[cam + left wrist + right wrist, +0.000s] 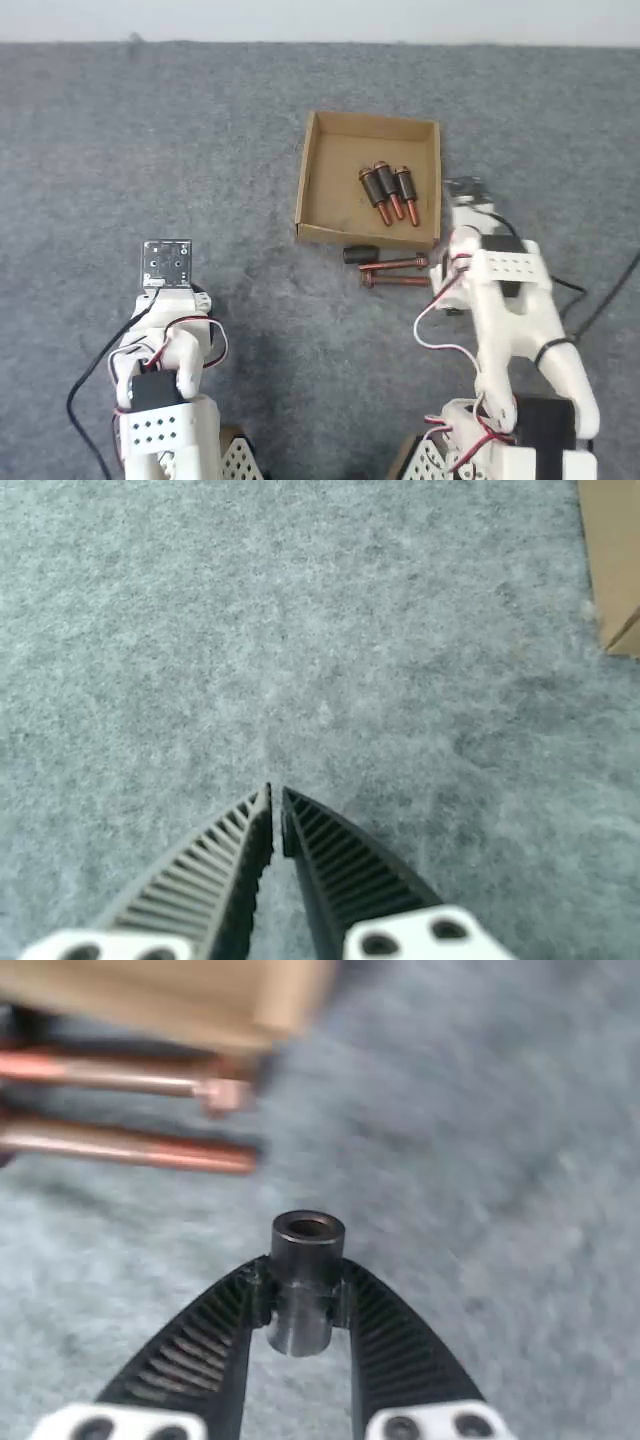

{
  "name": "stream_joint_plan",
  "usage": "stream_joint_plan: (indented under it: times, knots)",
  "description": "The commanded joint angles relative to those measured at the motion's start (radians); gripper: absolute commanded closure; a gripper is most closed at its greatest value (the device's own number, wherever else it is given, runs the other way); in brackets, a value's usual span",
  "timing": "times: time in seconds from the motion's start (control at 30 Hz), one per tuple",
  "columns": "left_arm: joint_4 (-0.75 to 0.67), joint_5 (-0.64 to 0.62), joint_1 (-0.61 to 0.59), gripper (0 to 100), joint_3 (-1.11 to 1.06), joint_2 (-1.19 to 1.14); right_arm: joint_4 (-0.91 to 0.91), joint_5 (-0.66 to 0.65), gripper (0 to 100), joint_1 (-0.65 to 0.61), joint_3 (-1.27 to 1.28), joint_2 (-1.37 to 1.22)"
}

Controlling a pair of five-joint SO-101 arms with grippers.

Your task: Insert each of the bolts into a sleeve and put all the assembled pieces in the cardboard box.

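Just off the box's near side, toward the middle of the surface (150,120), the right tool (305,1282) is gripping a black sleeve (307,1250) across its body. Its jaws are parted only as far as the sleeve is wide, and the open bore is facing forward. Two copper bolts (130,1146) are lying side by side just to its left, slightly ahead, close against the cardboard box (318,180). A second sleeve (360,254) is lying at the bolts' ends away from the arm. Three assembled pieces (390,193) are already resting in the box. To do this step well, I judge the sleeve should be kept level, its bore lined up with one bolt's axis, then eased on slowly so the bolt is not rolling aside. Toward the near left corner, the left tool (275,798) is hovering over bare surface, jaws almost touching, holding nothing.
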State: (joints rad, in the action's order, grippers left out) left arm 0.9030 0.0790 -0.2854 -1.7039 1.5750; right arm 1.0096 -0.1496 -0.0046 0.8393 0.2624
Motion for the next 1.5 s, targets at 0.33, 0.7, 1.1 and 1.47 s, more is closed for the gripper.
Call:
stream_joint_plan:
  times: [0.33,0.7,1.1,1.47]
  knots:
    - [0.005,0.011,-0.005,99,0.012,0.011,-0.101,0.091,96.7,0.277,-0.044,0.053]
    - [-0.181,0.002,0.091,99,0.013,0.011,-0.134,0.083,96.8,0.332,-0.075,-0.104]
    - [-0.015,-0.295,0.318,99,0.308,0.005,-0.05,0.083,96.8,0.337,-0.203,-0.245]
    - [-0.018,-0.471,0.543,99,0.461,-0.066,-0.054,0.083,96.8,0.337,-0.204,-0.245]
